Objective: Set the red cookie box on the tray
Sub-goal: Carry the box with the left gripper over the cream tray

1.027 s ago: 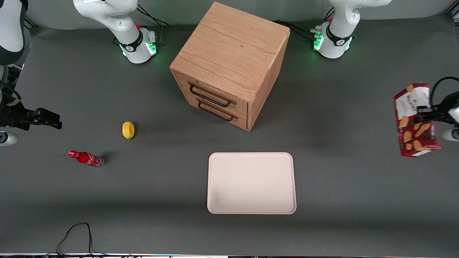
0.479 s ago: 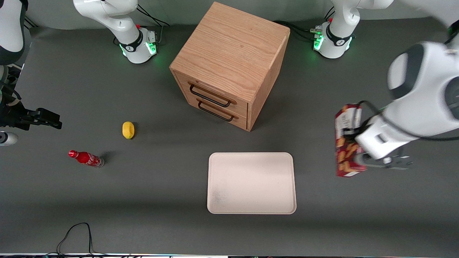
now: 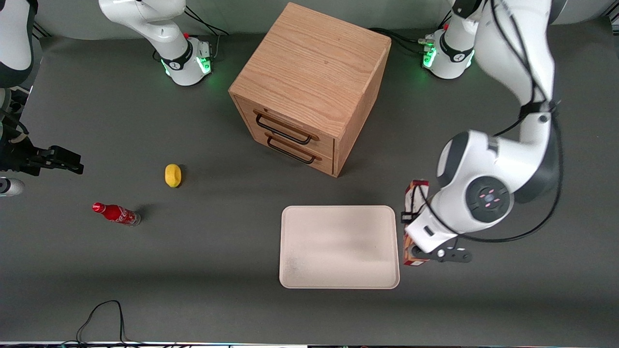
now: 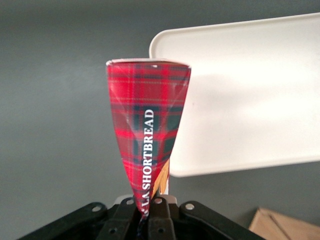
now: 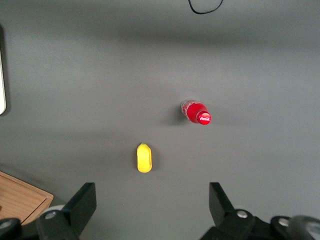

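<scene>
Since a second earlier I had swung the red cookie box [image 3: 415, 220] from the frame's right edge inward. It hung edge-on, clamped in the tool [image 4: 149, 212], just off the tray [image 3: 338, 280] rim on the picture's right, its long axis parallel to that rim.

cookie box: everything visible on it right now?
The red cookie box is a thin carton with a red tartan narrow side lettered "SHORTBREAD" in white. The gripper is shut on one end, holding it on edge in the air beside the tray, toward the working arm's end. Nothing else touches it.
</scene>
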You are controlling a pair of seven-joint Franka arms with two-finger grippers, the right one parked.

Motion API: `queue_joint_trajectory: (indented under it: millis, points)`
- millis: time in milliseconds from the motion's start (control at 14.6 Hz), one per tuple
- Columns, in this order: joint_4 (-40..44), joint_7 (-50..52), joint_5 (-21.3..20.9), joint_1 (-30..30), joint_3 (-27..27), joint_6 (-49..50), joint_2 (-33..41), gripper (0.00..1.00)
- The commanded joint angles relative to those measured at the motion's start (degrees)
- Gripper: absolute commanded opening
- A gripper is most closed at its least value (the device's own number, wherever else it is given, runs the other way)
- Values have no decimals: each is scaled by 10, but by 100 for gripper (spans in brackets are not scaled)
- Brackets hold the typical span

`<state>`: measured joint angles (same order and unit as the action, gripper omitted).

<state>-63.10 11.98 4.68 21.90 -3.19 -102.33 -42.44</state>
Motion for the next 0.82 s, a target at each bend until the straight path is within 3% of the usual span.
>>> queue_joint_trajectory:
  millis: [0,616,685,753]
  points:
    - [32,11,-2,24,-10,-40,-45,0]
    - [-19,133,4,36,-10,-182,-99,0]
    - [-22,132,4,35,-10,-183,-99,60]
    - [-27,131,2,36,-10,-183,-95,99]
